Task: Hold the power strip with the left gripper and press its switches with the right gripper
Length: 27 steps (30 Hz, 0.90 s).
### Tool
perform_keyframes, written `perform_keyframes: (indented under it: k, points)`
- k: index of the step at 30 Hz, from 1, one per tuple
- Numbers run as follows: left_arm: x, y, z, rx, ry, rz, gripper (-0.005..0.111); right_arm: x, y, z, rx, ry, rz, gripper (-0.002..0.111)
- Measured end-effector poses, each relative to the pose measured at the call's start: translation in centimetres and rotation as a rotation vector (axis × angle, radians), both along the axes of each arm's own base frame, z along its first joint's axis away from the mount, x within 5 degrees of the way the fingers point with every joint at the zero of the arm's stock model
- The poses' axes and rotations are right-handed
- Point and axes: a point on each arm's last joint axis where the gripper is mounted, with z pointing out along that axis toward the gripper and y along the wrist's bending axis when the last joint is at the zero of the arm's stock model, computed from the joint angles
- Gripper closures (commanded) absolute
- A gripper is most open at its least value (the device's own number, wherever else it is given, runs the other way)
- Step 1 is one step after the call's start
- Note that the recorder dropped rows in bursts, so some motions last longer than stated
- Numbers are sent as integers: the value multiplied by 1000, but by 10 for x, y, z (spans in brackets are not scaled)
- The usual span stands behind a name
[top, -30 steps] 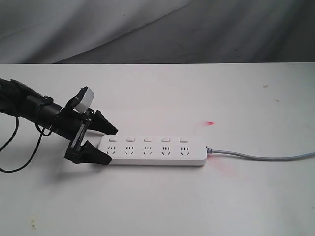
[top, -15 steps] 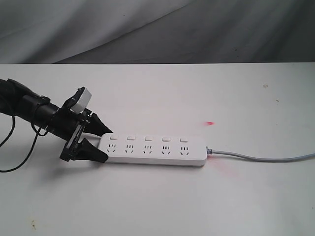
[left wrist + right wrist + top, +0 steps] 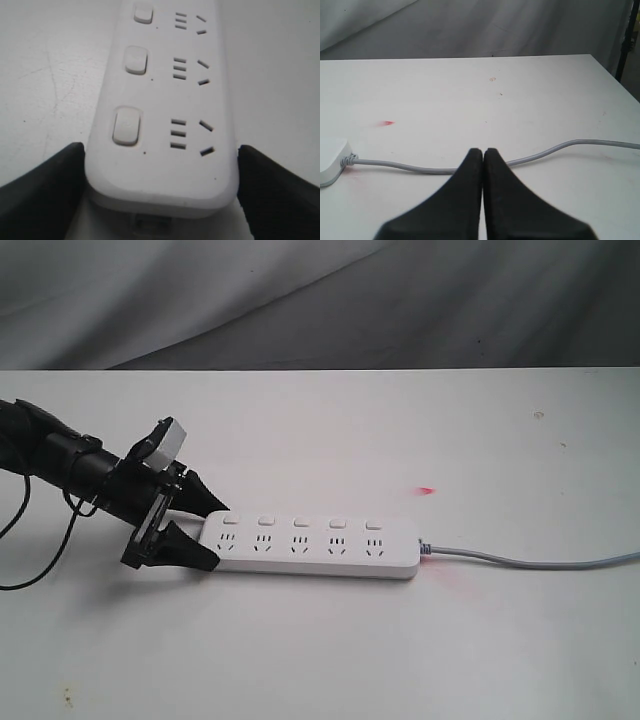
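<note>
The left gripper [image 3: 160, 150] presses its jaws on both sides of the power strip [image 3: 315, 545], whose rounded end lies between them on the worktop [image 3: 400, 420], probably so it cannot slide when the right gripper [image 3: 483, 152], jaws together and empty, pushes the switches [image 3: 300, 522].

L tool [image 3: 218, 536] astride left end of power strip [image 3: 315, 550], flat on table [image 3: 350, 430]; cord [image 3: 530, 560] runs right.
</note>
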Motion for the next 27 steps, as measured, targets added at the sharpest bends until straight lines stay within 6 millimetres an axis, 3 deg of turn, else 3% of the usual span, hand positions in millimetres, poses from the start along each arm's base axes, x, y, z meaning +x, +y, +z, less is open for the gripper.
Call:
perform_keyframes:
  k: [20,23,27]
  points:
    - [0,0,0,0,0,0,62,0,-1,1,-45,-4,1,108]
    - [0,0,0,0,0,0,62,2,-1,8,-82,-81,4,108]
    - [0,0,0,0,0,0,62,3,0,29,-102,-321,8,108]
